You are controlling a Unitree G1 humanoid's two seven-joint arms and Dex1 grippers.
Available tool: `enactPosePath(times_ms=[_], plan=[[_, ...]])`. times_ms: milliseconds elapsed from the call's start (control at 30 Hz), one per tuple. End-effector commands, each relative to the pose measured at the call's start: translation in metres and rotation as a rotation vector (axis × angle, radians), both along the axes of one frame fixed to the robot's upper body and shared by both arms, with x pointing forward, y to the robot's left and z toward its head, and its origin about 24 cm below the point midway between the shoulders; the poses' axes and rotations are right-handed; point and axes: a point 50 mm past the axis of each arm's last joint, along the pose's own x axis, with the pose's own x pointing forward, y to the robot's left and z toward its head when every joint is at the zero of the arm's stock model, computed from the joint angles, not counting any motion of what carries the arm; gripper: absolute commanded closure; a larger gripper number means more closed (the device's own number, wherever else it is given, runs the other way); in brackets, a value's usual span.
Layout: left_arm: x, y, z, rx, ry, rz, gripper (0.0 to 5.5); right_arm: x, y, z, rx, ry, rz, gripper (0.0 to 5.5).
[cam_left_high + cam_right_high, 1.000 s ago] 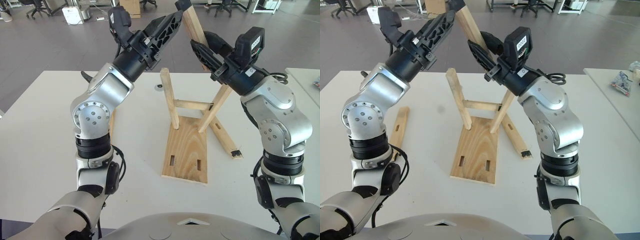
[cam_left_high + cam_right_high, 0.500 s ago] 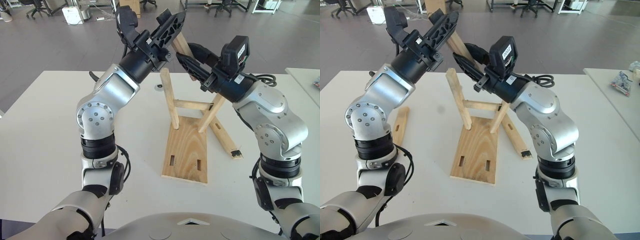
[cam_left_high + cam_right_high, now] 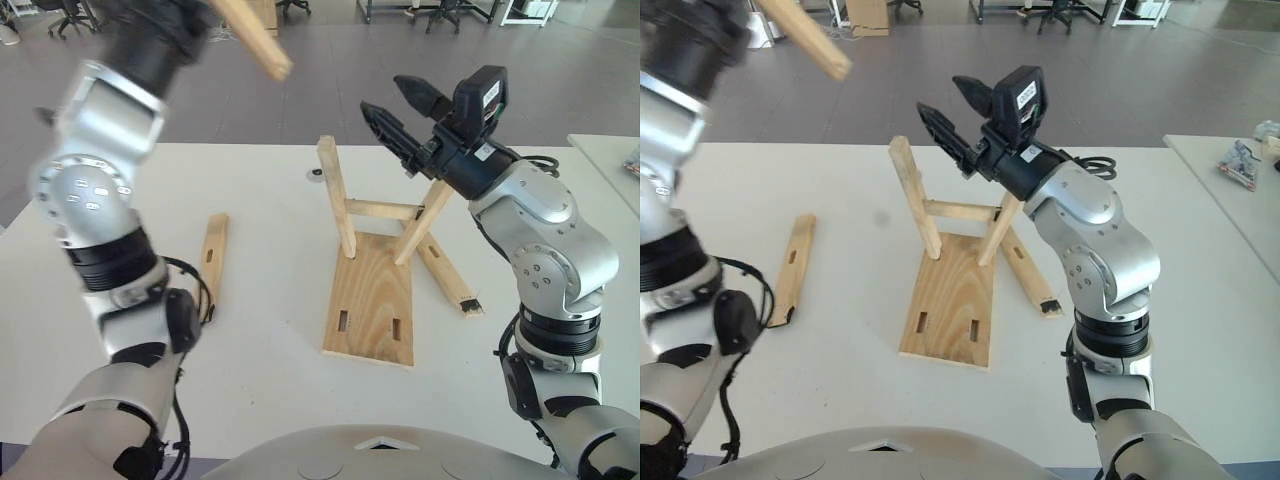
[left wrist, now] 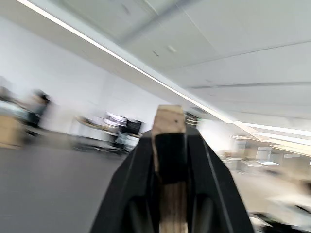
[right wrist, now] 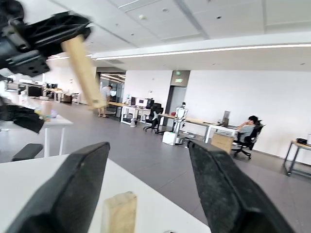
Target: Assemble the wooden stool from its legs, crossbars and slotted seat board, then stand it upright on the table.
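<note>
Swung leftward, the light, stiff crossbar (image 3: pixel 250 40) is clamped by left gripper (image 4: pixel 170 143), best held mid-shaft; right gripper (image 3: pixel 383 93) is spread.

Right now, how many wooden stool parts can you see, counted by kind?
seat board: 1
upright legs standing on the board: 2
crossbar between them: 1
loose bars lying on the table: 2
held bar in the left gripper: 1
Total: 7

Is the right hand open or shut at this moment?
Open: the right hand has its fingers spread wide apart, gripping nothing.
</note>
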Motion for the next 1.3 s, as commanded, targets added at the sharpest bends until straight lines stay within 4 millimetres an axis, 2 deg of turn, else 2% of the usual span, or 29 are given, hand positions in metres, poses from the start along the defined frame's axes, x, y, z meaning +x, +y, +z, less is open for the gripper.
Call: enactPosePath(times_ms=[33, 133, 233, 333, 400, 533, 700, 833, 1033, 1133, 1300], plan=[[0.007, 0.036, -0.043, 0.126, 0.178, 0.285, 5.1, -0.001, -0.003, 0.003, 0.029, -0.022, -0.052, 2.52], [0.0, 0.047, -0.106, 0.238, 0.364, 0.442, 5.1, -0.002, -0.004, 0.004, 0.042, -0.027, -0.073, 2.52], [-0.011, 0.058, -0.158, 0.299, 0.51, 0.548, 5.1, -0.003, -0.005, 0.003, 0.048, -0.027, -0.083, 2.52], [-0.018, 0.056, -0.197, 0.289, 0.607, 0.549, 5.1, -0.002, -0.004, 0.003, 0.046, -0.026, -0.08, 2.52], [-0.021, 0.053, -0.211, 0.275, 0.638, 0.536, 5.1, -0.001, -0.004, 0.003, 0.043, -0.027, -0.079, 2.52], [-0.021, 0.05, -0.226, 0.232, 0.672, 0.517, 5.1, -0.001, -0.004, 0.002, 0.036, -0.025, -0.078, 2.52], [-0.019, 0.043, -0.229, 0.235, 0.668, 0.502, 5.1, 0.0, -0.004, 0.002, 0.032, -0.026, -0.077, 2.52], [-0.01, 0.035, -0.22, 0.247, 0.634, 0.482, 5.1, 0.0, -0.003, 0.001, 0.02, -0.024, -0.07, 2.52], [-0.016, 0.022, -0.211, 0.304, 0.594, 0.464, 5.1, 0.0, -0.004, 0.001, 0.013, -0.022, -0.068, 2.52], [-0.02, 0.021, -0.214, 0.388, 0.594, 0.46, 5.1, 0.0, -0.004, 0.001, 0.013, -0.022, -0.069, 2.52], [-0.025, 0.025, -0.218, 0.423, 0.608, 0.473, 5.1, -0.001, -0.004, 0.001, 0.009, -0.022, -0.065, 2.52]])
